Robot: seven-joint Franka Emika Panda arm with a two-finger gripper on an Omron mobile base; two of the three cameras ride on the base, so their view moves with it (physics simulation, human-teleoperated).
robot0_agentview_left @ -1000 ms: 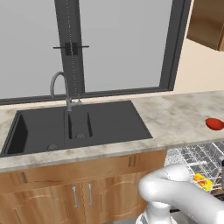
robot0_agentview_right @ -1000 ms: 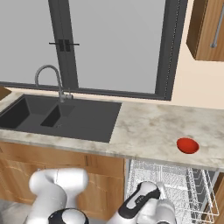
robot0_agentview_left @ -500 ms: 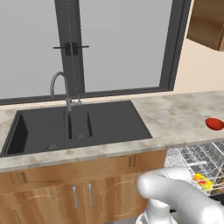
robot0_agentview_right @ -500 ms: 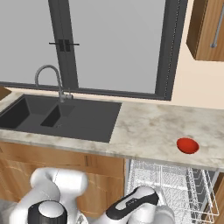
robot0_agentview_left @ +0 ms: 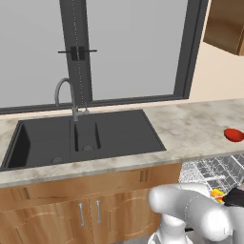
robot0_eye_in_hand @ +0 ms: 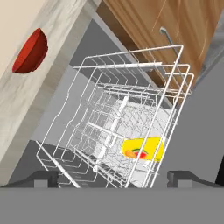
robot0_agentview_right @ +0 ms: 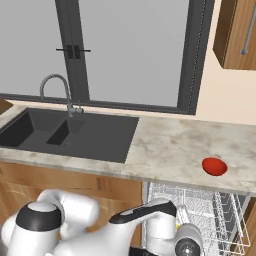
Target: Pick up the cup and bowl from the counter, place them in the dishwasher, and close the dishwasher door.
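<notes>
Even flat rendered light, sharp (no glare)

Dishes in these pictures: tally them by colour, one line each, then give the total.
Red: 1, the bowl on the counter
Yellow: 1, the cup lying in the dishwasher rack
Total: 2

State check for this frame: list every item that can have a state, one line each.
cup: lying in the dishwasher rack, not held
bowl: upright on the counter, untouched
dishwasher: open, wire rack exposed
gripper: open, empty, above the rack
faucet: no water visible
wooden cabinet doors: shut
</notes>
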